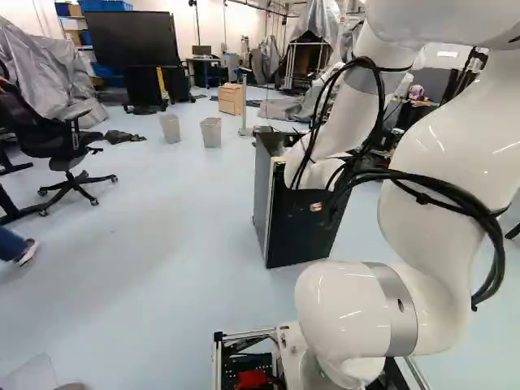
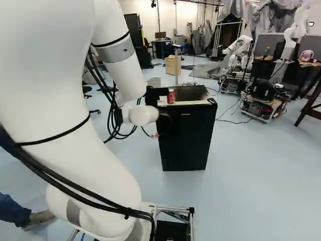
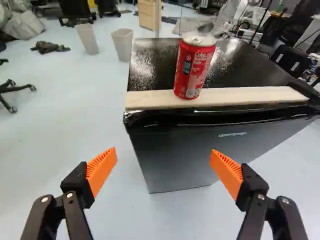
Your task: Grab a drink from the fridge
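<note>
The hand [image 3: 164, 162] is wide open and has nothing in it. Twelve o'clock is straight ahead from it. The red soda can [image 3: 194, 65] is between twelve and one. It stands up tall on a wood strip [image 3: 240, 97], on top of the black mini fridge [image 3: 200, 155]. I see nothing between the hand and the can, but the fridge's front edge could get bumped. Going in, the fingers should go around the can's sides. A gray bin [image 3: 122, 44] is farther off, near eleven.
</note>
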Robot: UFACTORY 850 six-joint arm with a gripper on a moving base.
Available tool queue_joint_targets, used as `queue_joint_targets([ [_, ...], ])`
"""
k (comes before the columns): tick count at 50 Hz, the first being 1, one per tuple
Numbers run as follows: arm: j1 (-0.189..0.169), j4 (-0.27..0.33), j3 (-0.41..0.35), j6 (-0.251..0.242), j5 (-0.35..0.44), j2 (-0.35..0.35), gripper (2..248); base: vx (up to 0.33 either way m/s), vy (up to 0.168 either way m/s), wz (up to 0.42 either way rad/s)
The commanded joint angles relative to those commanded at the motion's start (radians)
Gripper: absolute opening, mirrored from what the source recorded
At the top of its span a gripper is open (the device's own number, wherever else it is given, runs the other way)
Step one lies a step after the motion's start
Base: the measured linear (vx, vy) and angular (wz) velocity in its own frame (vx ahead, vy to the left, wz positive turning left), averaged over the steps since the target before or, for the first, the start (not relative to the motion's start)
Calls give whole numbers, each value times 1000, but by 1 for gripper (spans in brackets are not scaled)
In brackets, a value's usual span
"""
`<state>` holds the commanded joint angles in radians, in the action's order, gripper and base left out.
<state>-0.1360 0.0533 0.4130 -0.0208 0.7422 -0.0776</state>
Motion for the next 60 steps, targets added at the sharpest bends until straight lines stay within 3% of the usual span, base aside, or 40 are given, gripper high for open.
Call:
queue_joint_targets([
  [15,32,-145,-1,0,101,1,247,0,0,0],
  [22,43,-184,4,0,129,-4,247,0,0,0],
  [60,90,-198,108,0,182,-99,247,0,0,0],
])
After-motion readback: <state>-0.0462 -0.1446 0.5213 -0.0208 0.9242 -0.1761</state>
